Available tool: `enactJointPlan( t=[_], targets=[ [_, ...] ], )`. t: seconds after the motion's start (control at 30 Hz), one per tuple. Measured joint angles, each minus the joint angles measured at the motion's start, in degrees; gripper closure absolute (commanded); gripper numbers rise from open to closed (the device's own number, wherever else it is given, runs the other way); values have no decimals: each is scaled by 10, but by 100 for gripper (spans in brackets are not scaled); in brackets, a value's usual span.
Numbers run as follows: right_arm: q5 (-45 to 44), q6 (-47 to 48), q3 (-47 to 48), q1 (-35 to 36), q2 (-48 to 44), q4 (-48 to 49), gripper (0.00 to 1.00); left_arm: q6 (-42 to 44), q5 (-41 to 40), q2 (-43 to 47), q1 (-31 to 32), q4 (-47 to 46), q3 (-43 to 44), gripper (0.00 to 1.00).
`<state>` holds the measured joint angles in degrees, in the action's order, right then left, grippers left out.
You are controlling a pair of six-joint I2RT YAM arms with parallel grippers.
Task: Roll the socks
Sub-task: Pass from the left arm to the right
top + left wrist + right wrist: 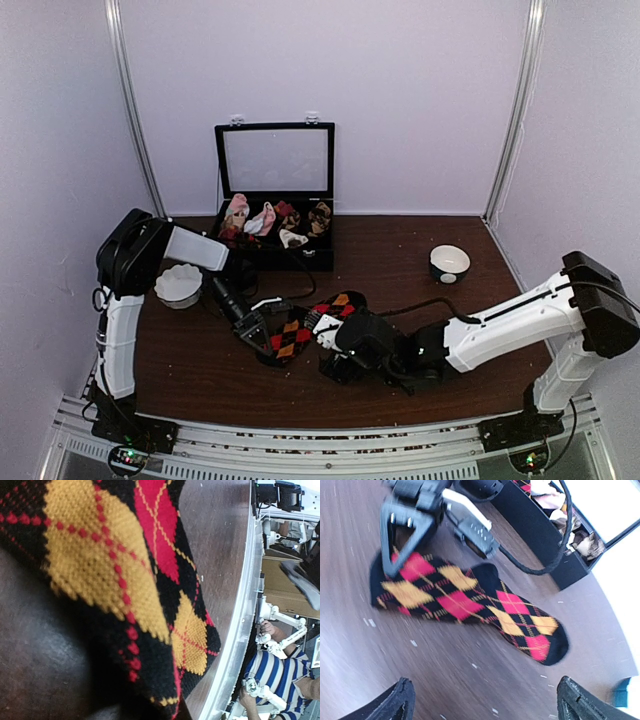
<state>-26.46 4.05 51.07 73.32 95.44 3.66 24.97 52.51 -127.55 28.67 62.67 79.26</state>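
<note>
Nearest to us, the right tool (485, 684) hangs just above the tabletop (445, 670) with its fingers spread wide and nothing between them. Just beyond it we see the sock (465, 600), black argyle with red and orange diamonds, lying flat and stretched out in the middle of the tabletop. At its far end from the toe, the left tool (388, 569) comes down with its fingers pressed together, pinching the edge of the knit. Further back, a white bowl (178, 284) stands to the left and a dark bowl (449, 263) to the right. At the rear stands a black case (322, 255), lid raised, holding sock bundles (262, 220).
</note>
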Motion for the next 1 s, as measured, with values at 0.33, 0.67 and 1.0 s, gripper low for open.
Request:
enactJointPlan(
  t=[0.33, 0.67, 1.0],
  targets=[
    [-97, 166, -9, 26, 15, -25, 7, 10, 17, -7, -1, 15, 0, 100],
    [-32, 307, 68, 52, 95, -11, 10, 38, 45, -11, -1, 50, 22, 100],
    [-34, 434, 101, 68, 179, 47, 20, 51, 79, -34, -4, 75, 35, 100]
  ],
)
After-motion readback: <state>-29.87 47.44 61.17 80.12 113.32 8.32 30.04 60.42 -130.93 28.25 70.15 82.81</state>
